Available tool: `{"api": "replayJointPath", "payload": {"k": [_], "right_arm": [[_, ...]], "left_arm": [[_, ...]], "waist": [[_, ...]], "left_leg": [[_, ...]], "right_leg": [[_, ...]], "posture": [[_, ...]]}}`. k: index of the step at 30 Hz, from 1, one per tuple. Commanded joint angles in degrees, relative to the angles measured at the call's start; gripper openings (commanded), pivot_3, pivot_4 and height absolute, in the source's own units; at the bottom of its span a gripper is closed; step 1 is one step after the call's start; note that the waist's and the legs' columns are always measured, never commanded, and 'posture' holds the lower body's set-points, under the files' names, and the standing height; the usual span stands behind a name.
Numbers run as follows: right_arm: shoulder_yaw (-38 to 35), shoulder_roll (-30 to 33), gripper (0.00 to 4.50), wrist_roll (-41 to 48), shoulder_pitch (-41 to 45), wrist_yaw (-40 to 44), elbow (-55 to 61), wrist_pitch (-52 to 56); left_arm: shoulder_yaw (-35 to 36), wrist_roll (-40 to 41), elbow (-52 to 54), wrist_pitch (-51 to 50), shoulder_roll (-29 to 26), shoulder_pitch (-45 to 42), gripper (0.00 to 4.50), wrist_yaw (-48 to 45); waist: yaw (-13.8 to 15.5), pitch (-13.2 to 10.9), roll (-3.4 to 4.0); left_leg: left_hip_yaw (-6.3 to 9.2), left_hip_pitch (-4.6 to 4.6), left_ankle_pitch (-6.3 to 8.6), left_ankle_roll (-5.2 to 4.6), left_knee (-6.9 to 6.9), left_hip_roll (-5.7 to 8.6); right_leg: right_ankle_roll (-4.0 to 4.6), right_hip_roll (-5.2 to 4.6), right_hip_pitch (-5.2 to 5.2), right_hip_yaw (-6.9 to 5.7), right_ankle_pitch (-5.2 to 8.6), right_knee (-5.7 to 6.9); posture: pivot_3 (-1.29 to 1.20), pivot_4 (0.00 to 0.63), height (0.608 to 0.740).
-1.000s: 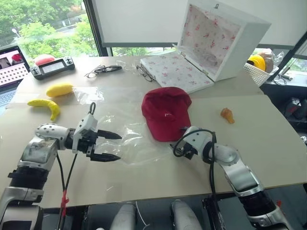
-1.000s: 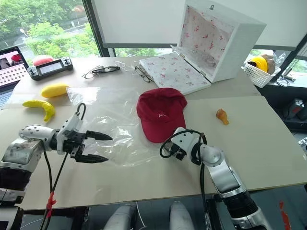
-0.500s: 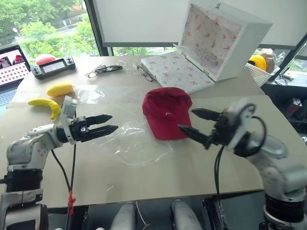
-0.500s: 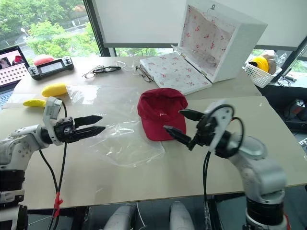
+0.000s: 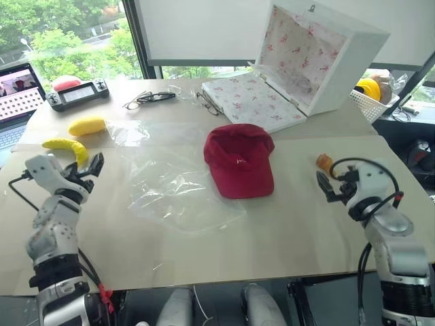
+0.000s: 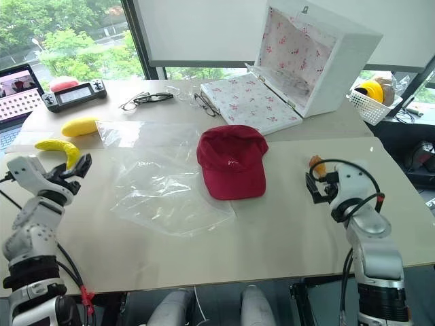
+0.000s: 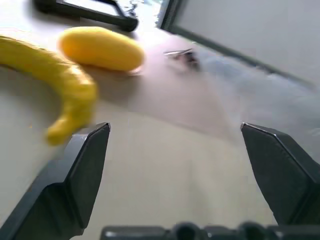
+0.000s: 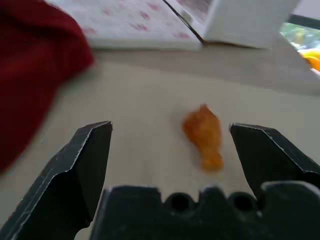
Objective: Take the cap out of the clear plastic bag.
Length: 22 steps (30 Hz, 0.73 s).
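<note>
Now the cap (image 5: 239, 160) lies free of the clear plastic bag (image 5: 178, 192).
Mid-tabletop, they lie side by side; my left fingers (image 5: 87, 167) and right fingers (image 5: 329, 188) stand wide and empty near opposite edges, so I judge nothing remains but resting.

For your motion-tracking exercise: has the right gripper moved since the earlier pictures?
Yes. The right gripper, open, has swung away from the cap toward the robot's right, now beside the small orange toy.

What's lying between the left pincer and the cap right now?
In the left eye view, only the clear plastic bag lies between the left pincer and the cap.
</note>
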<state>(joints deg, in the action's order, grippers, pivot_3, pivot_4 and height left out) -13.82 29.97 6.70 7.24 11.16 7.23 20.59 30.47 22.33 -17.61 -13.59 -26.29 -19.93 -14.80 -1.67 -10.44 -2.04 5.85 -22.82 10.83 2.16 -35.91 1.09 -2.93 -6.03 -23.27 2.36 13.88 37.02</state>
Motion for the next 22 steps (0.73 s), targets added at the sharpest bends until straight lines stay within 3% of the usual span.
{"api": "replayJointPath", "payload": {"k": [1, 12, 22], "right_arm": [[-0.3, -0.7, 4.48, -4.3, -0.4, -3.4, -1.3, -6.5], [-0.8, -2.5, 4.48, -6.6, -1.5, -4.3, -1.9, -8.3], [-0.3, -3.2, 4.48, -6.7, -2.4, -3.8, -0.8, -7.2]], "left_arm": [[-0.4, -4.1, -3.3, 8.1, 0.6, -0.3, 4.50, 3.8], [-3.2, -5.8, -11.1, 13.5, 2.2, -1.7, 4.50, 4.5], [-4.6, -5.4, -11.4, 14.3, 2.8, -1.4, 4.50, 4.3]], "waist": [[0.2, 0.0, 0.00], [0.3, 0.0, 0.00], [0.2, 0.0, 0.00]], "left_leg": [[0.00, 0.02, 0.00, 0.00, 0.00, 0.00], [0.01, 0.09, -0.01, 0.00, -0.03, -0.01], [0.01, 0.12, -0.01, 0.00, -0.03, -0.01]], "right_leg": [[0.00, 0.00, 0.01, 0.00, 0.00, 0.01], [-0.05, 0.01, 0.14, -0.02, -0.01, 0.00], [-0.06, 0.02, 0.15, -0.03, -0.01, 0.01]], "posture": [[0.00, 0.150, 0.740], [0.00, 0.150, 0.740], [0.00, 0.150, 0.740]]}}
